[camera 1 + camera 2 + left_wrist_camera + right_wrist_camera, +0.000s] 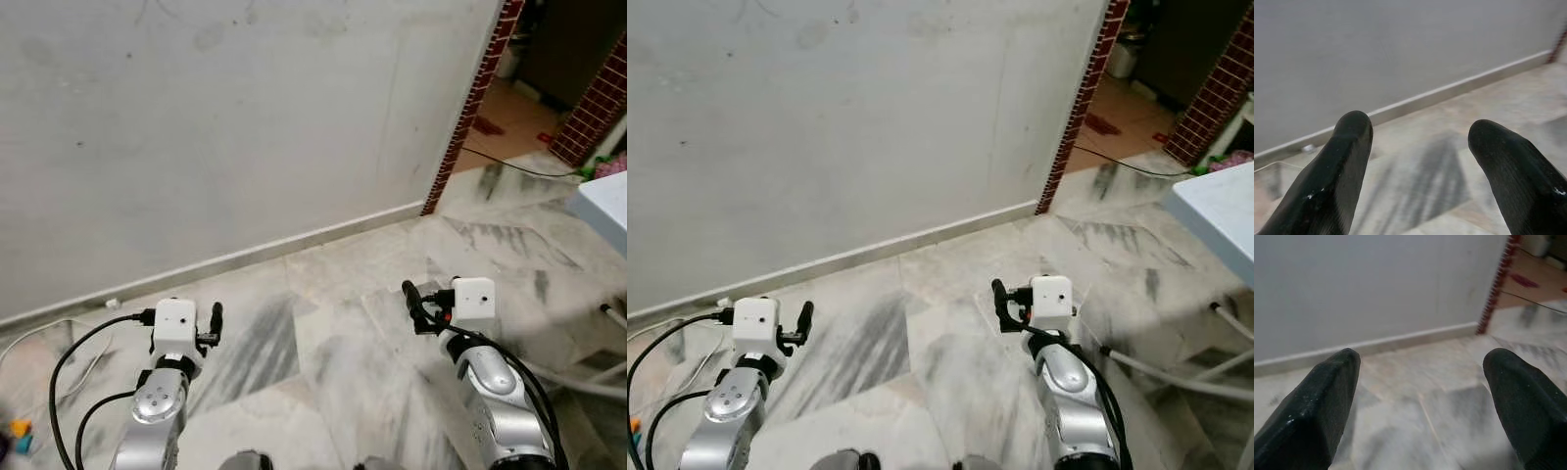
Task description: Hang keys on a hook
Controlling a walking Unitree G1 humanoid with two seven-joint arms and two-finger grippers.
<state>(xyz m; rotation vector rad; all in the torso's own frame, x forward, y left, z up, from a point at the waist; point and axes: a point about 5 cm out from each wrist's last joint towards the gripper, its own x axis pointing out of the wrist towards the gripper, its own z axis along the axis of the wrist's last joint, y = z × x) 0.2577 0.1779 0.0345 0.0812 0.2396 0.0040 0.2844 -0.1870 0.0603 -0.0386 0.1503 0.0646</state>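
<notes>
We face a plain grey wall (225, 117) that meets a marbled floor (323, 323) along a pale skirting strip (294, 240). No keys and no hook can be made out anywhere before us, so we cannot place either one against a pincer.

Our left pincer (216, 321) is held forward at about table height above the floor, its silver arm (157, 411) rising from the lower left with a white camera block (175, 325) at the wrist. In the left wrist view the two black fingers (1337, 171) stand well apart with nothing between them, so this pincer is released and empty; past them we see the skirting and the grey-veined floor.

Our right pincer (409, 299) is held forward in much the same way, its silver arm (495, 401) coming up from the lower right, with a white camera block (473, 302) at the wrist. In the right wrist view its fingers (1317, 406) are likewise spread wide and grasp nothing. Both arms point toward the wall, roughly parallel and well apart from each other.

To the right the wall ends at a red brick edge (470, 108), with an orange floor (509, 122) beyond it. A black cable (519, 168) crosses the floor there. The pale blue corner of a table (605, 206) enters at the far right. Black cables (73, 362) loop beside the left arm.
</notes>
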